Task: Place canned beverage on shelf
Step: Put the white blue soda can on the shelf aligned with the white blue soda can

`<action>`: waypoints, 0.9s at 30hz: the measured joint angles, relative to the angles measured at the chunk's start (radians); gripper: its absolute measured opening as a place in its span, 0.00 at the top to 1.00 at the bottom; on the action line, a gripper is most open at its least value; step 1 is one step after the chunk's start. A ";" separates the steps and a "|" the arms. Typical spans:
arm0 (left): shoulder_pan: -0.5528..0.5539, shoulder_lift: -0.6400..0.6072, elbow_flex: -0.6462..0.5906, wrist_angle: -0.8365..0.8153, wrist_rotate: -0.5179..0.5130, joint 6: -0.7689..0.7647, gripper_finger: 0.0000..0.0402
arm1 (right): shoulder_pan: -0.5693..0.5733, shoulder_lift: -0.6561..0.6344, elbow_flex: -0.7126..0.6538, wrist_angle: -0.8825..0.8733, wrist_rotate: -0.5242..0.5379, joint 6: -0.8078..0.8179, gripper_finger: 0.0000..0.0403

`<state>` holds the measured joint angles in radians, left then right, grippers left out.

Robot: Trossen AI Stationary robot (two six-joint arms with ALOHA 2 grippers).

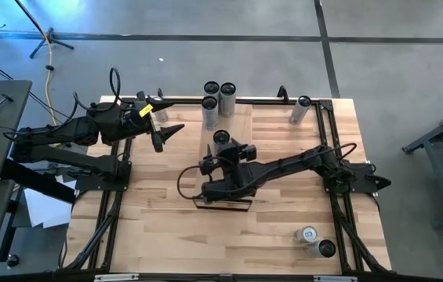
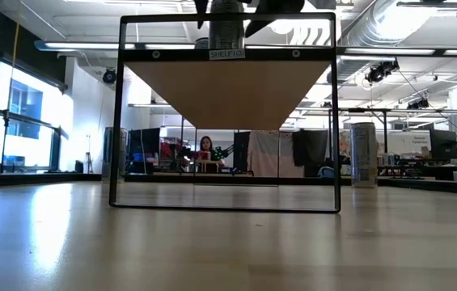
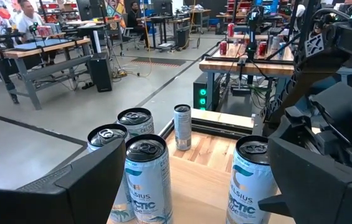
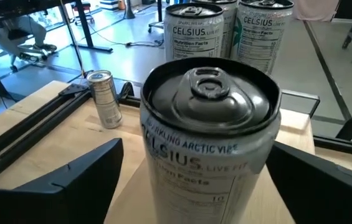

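Bg: person seated at desk [image 2: 206, 149] across room, white pillar [image 2: 362, 154], ceiling ducting [image 2: 406, 16], workbenches.

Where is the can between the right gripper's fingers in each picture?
High view: the can is mid-table, on the shelf.
Low view: the can, top edge.
Left wrist view: the can, lower right.
Right wrist view: the can, centre.
Shared landmark: the can cluster, absent only from low view.
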<state>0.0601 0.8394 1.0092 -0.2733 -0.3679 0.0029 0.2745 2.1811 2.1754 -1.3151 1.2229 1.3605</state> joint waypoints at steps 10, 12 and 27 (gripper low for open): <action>0.000 0.000 0.000 -0.001 0.013 -0.001 0.11 | 0.000 0.000 0.000 -0.054 0.007 0.002 0.44; 0.000 0.000 0.000 -0.004 0.057 0.000 0.11 | 0.003 0.000 0.000 -0.072 0.008 0.010 0.44; 0.000 -0.006 0.001 -0.023 0.123 -0.036 0.11 | 0.075 -0.025 -0.002 -0.260 0.016 0.068 0.44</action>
<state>0.0597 0.8333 1.0103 -0.2958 -0.2451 -0.0334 0.3496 2.1559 2.1735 -1.5751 1.2393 1.4282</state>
